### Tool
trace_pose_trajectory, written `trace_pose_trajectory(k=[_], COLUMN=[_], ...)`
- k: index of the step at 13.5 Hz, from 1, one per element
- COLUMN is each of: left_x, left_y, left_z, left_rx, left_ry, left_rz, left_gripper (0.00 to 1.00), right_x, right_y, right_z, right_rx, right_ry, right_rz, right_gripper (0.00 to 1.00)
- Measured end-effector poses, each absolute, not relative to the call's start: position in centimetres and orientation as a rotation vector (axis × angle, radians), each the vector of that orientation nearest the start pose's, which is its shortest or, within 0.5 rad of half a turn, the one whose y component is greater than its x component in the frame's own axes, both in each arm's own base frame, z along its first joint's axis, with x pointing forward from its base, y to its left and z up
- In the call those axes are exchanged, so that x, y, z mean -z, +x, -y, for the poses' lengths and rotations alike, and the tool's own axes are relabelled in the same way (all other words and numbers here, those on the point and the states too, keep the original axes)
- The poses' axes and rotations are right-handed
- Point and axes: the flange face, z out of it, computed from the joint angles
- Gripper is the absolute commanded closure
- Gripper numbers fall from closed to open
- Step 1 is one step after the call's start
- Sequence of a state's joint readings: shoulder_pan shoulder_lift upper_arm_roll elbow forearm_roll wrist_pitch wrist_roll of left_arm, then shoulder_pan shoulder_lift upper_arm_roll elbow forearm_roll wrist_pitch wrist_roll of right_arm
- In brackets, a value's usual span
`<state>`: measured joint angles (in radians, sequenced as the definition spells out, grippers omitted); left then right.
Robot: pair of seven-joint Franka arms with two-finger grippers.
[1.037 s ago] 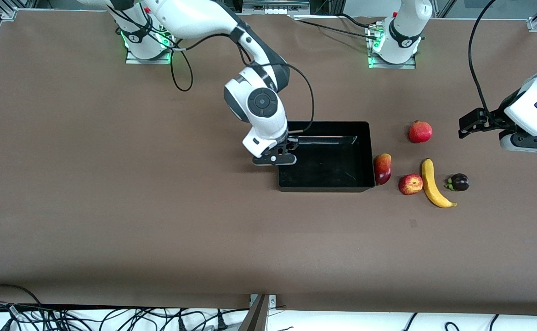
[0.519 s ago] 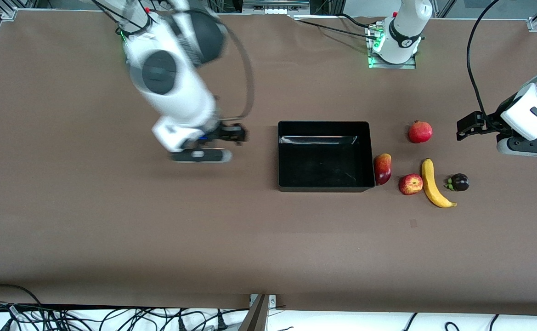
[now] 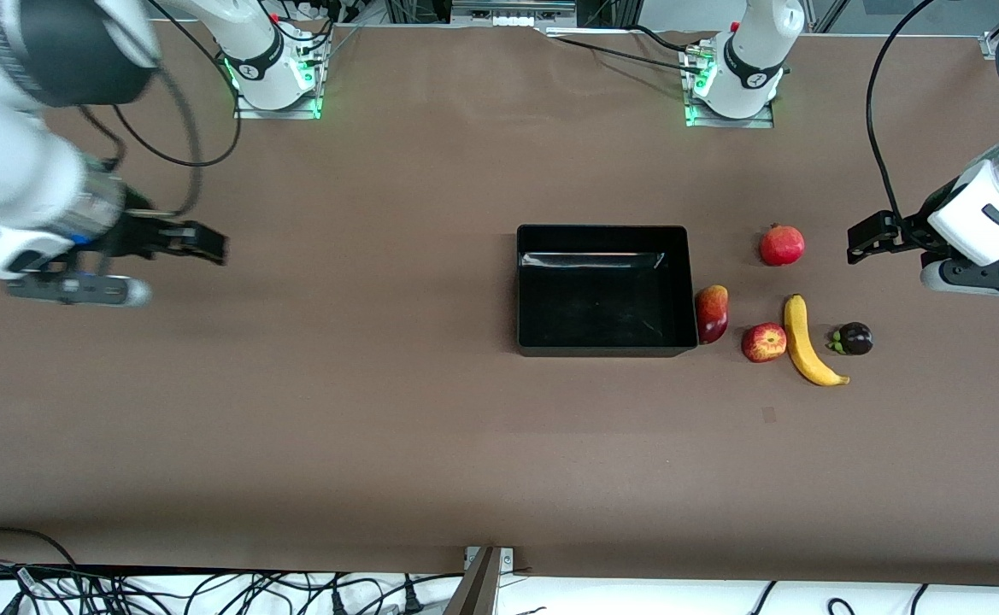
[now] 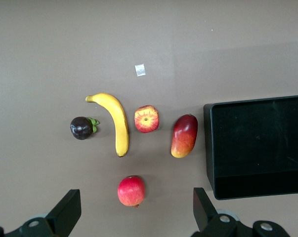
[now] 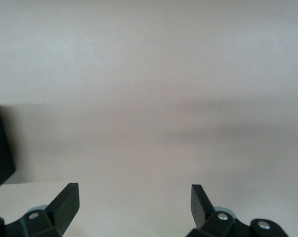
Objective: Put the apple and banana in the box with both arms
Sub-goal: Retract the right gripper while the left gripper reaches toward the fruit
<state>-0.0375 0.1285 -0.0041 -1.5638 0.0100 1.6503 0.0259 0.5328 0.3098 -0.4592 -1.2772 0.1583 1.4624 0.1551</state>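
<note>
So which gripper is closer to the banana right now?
The left. The left gripper hangs open over the table by the fruit, close to the banana. The right gripper, open, is over bare table toward the right arm's end.

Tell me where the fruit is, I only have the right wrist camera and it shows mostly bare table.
Observer: The apple and banana lie side by side on the table, toward the left arm's end from the box.
Operator: My right gripper is open over bare table. Anything in the box?
Observer: No, it is empty.
Operator: Where's the left gripper?
Observer: The left gripper hangs open over the table near the pomegranate, holding nothing.
</note>
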Motion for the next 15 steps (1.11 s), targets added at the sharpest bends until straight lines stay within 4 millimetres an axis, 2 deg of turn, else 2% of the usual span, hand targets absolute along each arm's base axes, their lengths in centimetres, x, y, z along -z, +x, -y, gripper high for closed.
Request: trace_pose_trajectory(k=[2, 5, 6, 11, 13, 15], left_x=[-55.8, -54.8, -54.3, -53.4, -53.1, -53.0], left_y=[59.9, 60.7, 60.9, 61.5, 61.6, 61.5], left_z=[2.4, 2.4, 2.4, 2.4, 2.4, 2.4], left_rx=[-0.058, -0.043, -0.046, -0.039, -0.035, -0.038], left_ry=[-3.130, -3.130, -3.130, -3.130, -3.130, -3.130], left_rz=[-0.107, -0.108, -0.108, -0.108, -0.108, -0.108], left_gripper=[0.00, 0.00, 0.00, 0.00, 0.00, 0.00], right_x=[-59.9, -61.0, -61.1, -59.3, -59.8, -60.2], right_y=[61.6, 59.2, 58.2, 53.9, 53.1, 53.0], right_z=[-6.9, -1.0, -0.2, 0.3, 1.5, 1.6], right_rx=[-0.133, -0.203, -0.209, -0.095, -0.074, -0.061], right_ry=[-3.106, -3.093, -3.121, -3.142, -3.142, -3.143], right_rz=[-0.092, -0.113, -0.107, -0.095, -0.129, -0.133], right_gripper=[0.00, 0.00, 0.00, 0.00, 0.00, 0.00])
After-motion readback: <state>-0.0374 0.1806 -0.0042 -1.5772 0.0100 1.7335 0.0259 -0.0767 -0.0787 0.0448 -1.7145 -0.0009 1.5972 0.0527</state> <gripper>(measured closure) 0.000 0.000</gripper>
